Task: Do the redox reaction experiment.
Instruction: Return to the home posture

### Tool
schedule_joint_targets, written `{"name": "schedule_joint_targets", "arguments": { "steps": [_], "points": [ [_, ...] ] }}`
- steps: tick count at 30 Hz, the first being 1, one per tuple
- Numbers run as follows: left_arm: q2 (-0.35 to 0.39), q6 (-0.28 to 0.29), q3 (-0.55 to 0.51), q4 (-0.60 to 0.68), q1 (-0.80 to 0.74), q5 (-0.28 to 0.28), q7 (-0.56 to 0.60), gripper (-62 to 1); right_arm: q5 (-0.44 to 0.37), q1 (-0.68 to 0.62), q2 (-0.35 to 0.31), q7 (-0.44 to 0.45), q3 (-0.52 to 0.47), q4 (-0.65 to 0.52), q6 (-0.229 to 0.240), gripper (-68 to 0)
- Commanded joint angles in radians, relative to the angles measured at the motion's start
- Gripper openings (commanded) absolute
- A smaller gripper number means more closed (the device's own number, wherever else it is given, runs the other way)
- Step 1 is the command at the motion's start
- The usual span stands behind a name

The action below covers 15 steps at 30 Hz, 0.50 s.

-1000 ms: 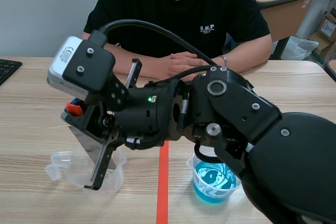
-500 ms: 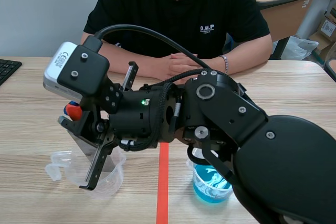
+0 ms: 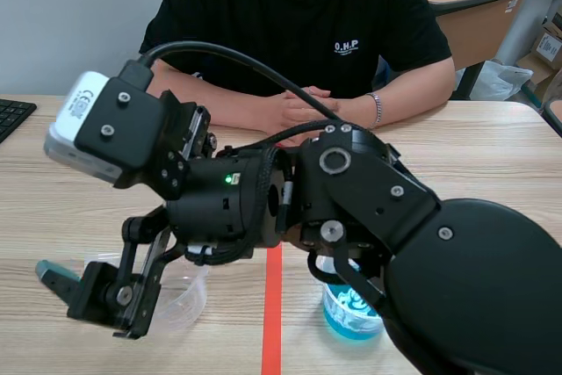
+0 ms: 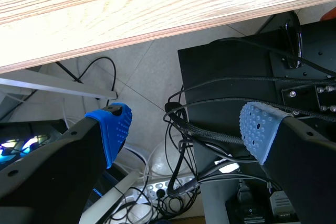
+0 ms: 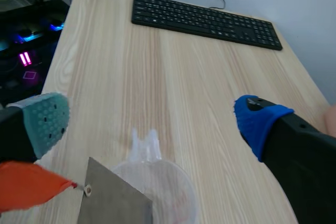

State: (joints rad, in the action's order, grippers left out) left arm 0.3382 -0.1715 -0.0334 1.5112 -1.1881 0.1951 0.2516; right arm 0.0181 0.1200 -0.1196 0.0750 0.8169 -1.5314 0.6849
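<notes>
Only legible text: white "O.H.P" across the chest of the person's black T-shirt [image 3: 263,15], scene view. The sticker [image 3: 77,104] on the white wrist camera [image 3: 88,133] of the right arm carries small print, too fine to read. The beaker [image 3: 351,313] of blue liquid shows pale marks on its wall, mostly hidden behind the arm; cannot tell if they are graduations. On the keyboard [image 5: 205,20] in the right wrist view, key legends are just pale specks, none readable.
</notes>
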Motion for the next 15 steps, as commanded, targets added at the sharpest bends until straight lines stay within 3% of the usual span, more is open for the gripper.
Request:
{"name": "schedule_joint_targets", "arguments": {
  "steps": [1, 7, 11, 15],
  "points": [
    [-0.002, 0.002, 0.002, 0.006, -0.009, 0.002, 0.010, -15.3, -0.029, -0.003, 0.003, 0.021, 0.016, -0.009, -0.003, 0.4],
    [-0.002, 0.002, 0.002, 0.006, -0.009, 0.002, 0.010, -15.3, -0.074, -0.025, 0.003, 0.021, 0.062, -0.018, 0.004, 0.4],
    [-0.002, 0.002, 0.002, 0.006, -0.009, 0.002, 0.010, -15.3, -0.116, -0.052, -0.018, 0.021, 0.060, -0.083, 0.004, 0.4],
    [-0.002, 0.002, 0.002, 0.006, -0.009, 0.002, 0.010, -15.3, -0.123, -0.088, -0.077, 0.018, 0.058, -0.201, -0.047, 0.4]
  ]
}}
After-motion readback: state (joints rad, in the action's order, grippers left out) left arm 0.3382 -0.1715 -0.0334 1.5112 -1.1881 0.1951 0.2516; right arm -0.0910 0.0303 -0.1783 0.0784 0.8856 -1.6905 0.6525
